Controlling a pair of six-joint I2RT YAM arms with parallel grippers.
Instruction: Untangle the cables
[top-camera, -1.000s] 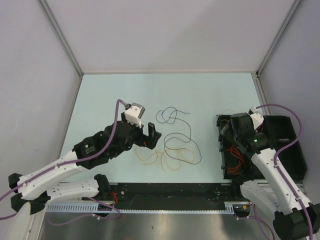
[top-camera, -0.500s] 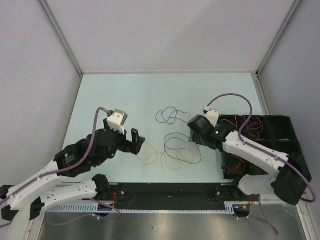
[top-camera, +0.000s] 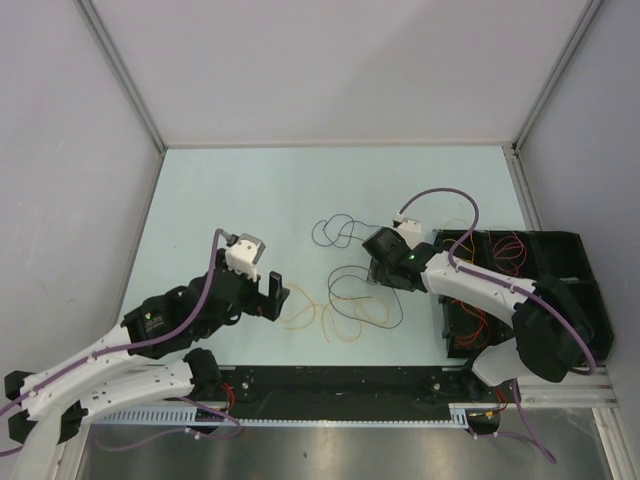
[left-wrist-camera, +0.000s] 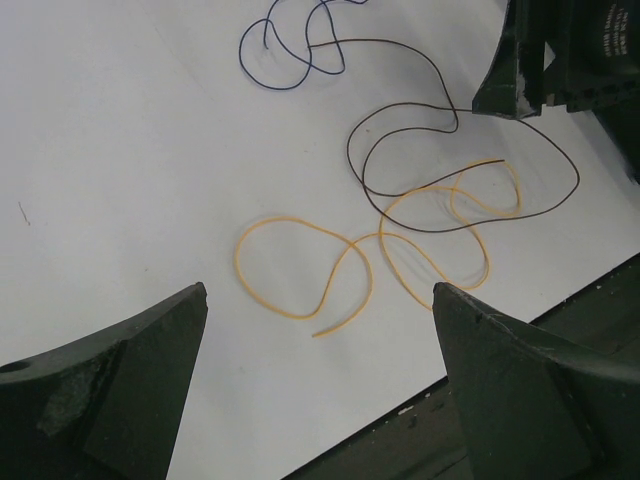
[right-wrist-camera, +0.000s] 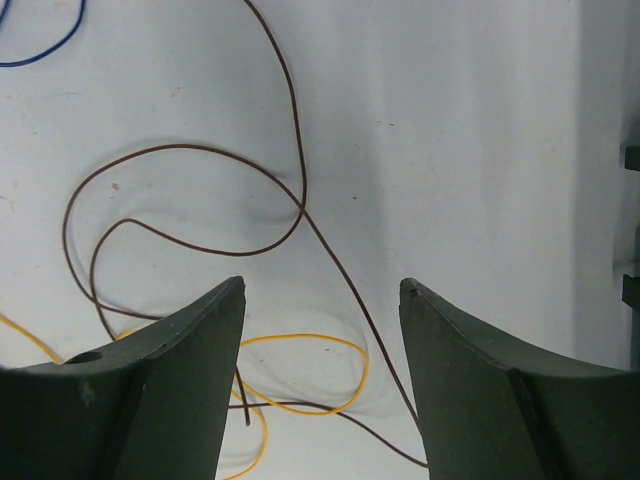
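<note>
Right arm (top-camera: 470, 285): jaws stand wide and empty, hanging over the dark wire (right-wrist-camera: 300, 205) where it crosses itself. Left arm (top-camera: 150, 325): jaws likewise wide, nothing held, above the yellow wire (left-wrist-camera: 300, 270). All wires lie loose near the middle of the surface (top-camera: 250, 190), with the blue wire (left-wrist-camera: 290, 60) farthest out and a black bin (top-camera: 550, 236) to the right. Hazards, as judged: the dark wire overlaps the yellow in several places, so a pull on one would likely drag the other and tighten its loops. A closure at a crossing could trap two strands. Strands this thin, lying flat, may slip the jaws altogether. Wires are smooth-coated and limp, lying in open curls. The surface is pale, matte and hard.
</note>
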